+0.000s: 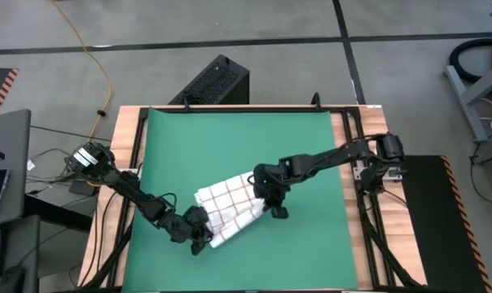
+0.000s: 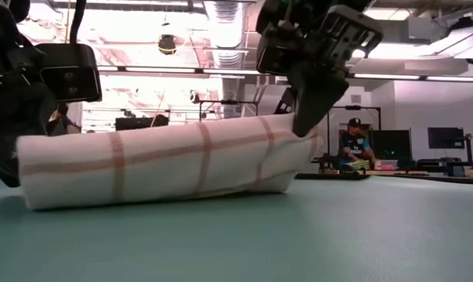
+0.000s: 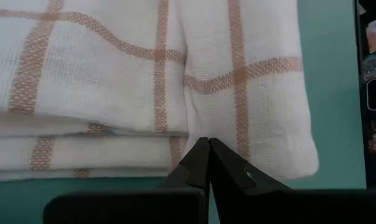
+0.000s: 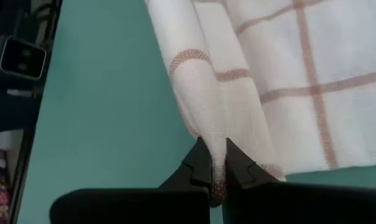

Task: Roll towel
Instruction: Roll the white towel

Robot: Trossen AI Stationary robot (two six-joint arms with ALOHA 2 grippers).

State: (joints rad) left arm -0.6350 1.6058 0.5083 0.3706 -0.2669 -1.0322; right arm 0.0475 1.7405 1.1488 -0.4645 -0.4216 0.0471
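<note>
1. The towel (image 1: 230, 207) lay partly rolled on the green mat (image 1: 238, 138), near the middle of the worktop – a fat roll along the near side, with a flat tail reaching toward the far left.
2. The right gripper (image 4: 214, 167) was clamped on a pinch of cloth at the roll's right end, probably to keep that end from springing loose.
3. The left gripper (image 3: 208, 160) sat at the roll's left end with its jaws together; no cloth showed between them, so it seemed to be bracing the roll rather than gripping it.
4. Pinching the right end and bracing the left probably kept the roll even – the tail was not yet wound in.
</note>
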